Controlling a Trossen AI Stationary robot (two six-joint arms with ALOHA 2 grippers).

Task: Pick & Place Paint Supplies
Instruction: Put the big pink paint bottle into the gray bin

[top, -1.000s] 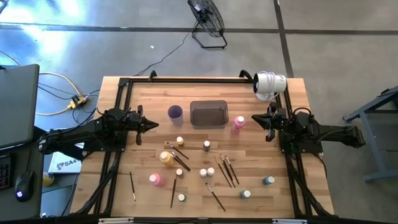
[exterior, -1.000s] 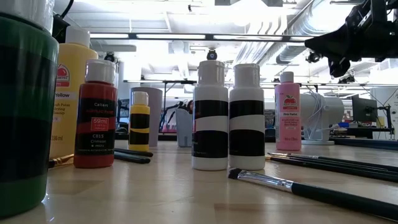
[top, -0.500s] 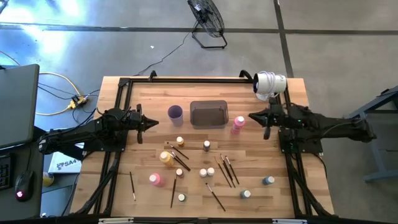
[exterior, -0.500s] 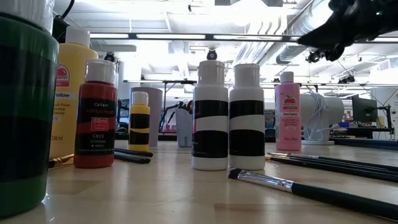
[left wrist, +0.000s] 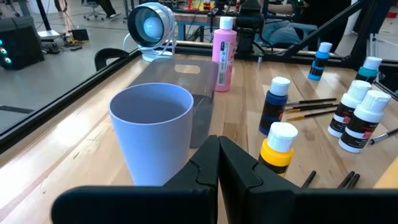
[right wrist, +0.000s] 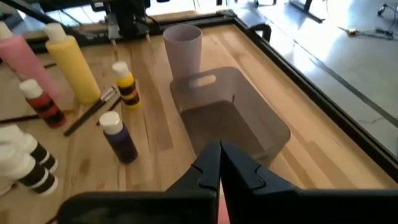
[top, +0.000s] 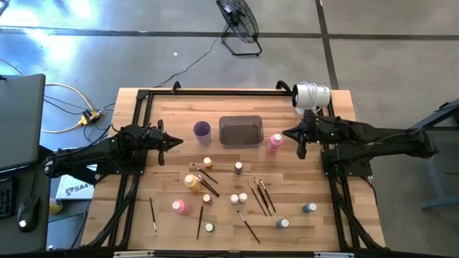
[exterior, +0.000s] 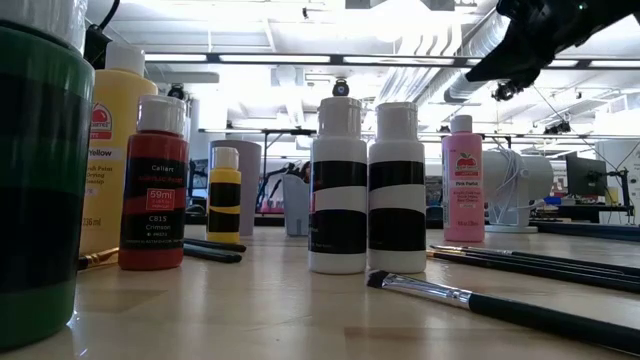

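The right end effector (top: 287,133), pressed together and empty, is held just right of the pink bottle (top: 275,142), probably above it. The left end effector (top: 177,142), likewise pressed together, is parked left of the cup (top: 202,130). Bottles and brushes (top: 261,196) are scattered on the desk (top: 172,115).

"Crimson", "59ml" on red bottle (exterior: 153,185); "Yellow" on yellow bottle (exterior: 112,150).

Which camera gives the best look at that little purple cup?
The left wrist view: the purple cup is large in it, upright beside the grey tray. The high view shows it mostly from above; the right wrist view shows it smaller; the low view shows it poorly.
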